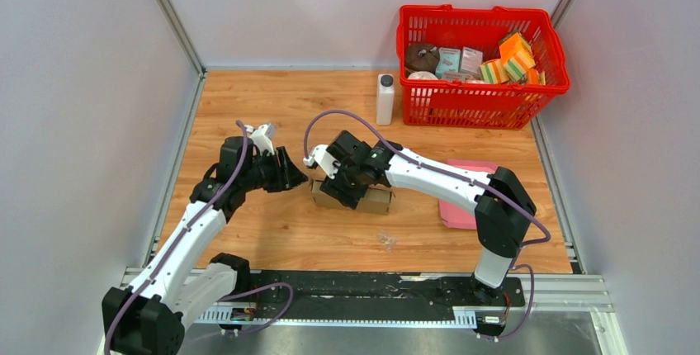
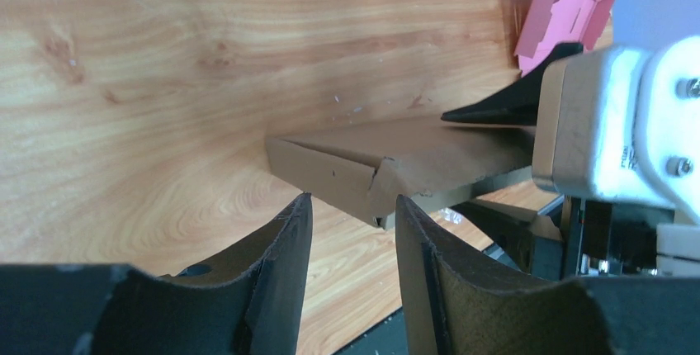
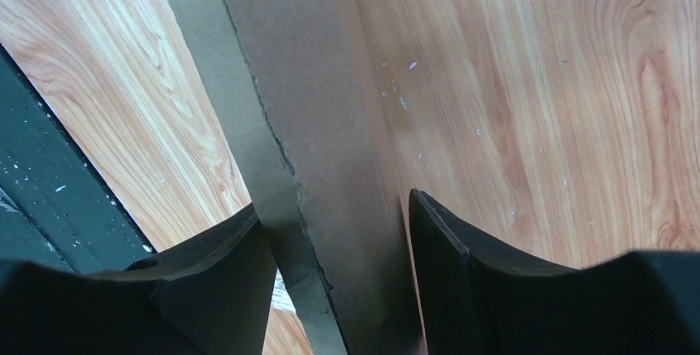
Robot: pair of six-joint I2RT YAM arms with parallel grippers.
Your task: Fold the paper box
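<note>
On the wooden desk (image 1: 272,99) a red basket (image 1: 470,107) of small packages stands far right, a white bottle (image 1: 385,101) just beside it.

Bright, even light from overhead leaves soft, faint shadows on the wooden table (image 1: 264,99). Wrist views are sharp mid-frame, softer at their near edges.

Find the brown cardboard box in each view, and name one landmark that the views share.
Top external: box in the middle of the table.
Left wrist: centre, just past the left fingers.
Right wrist: upper centre, running down between the right fingers.
Shared landmark: the wooden table.
</note>
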